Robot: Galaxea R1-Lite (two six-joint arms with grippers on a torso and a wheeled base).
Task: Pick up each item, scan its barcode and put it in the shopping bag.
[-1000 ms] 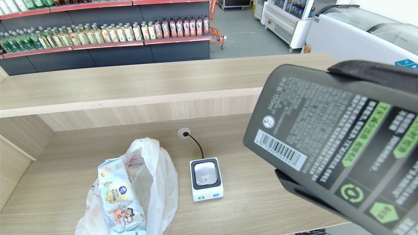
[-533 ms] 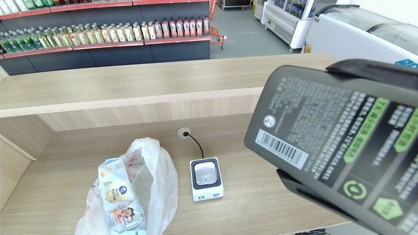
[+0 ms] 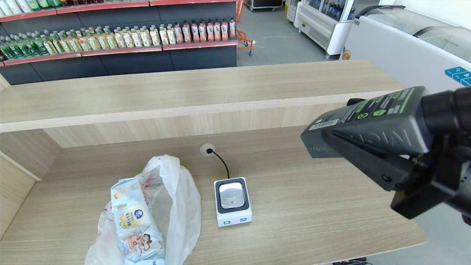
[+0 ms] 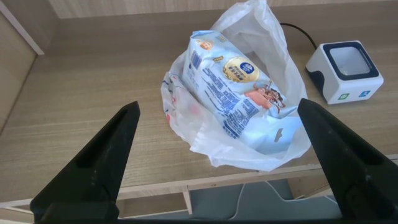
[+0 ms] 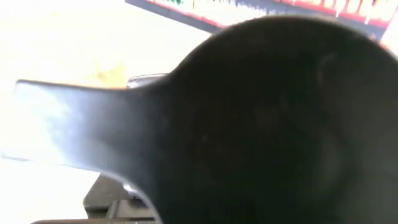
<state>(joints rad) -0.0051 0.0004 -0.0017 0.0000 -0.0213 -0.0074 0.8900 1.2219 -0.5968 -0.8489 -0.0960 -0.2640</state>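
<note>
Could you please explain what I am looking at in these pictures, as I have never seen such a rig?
This is a two-armed robot at a shop checkout. The wide picture comes from a camera on its head; the other two from its wrists. On the light wooden counter lie a white plastic shopping bag holding a pale blue printed pack, and a small white scanner box. The right claw grips a dark grey flat bottle with a barcode label, above the counter. The left claw is held open in front of the bag.
</note>
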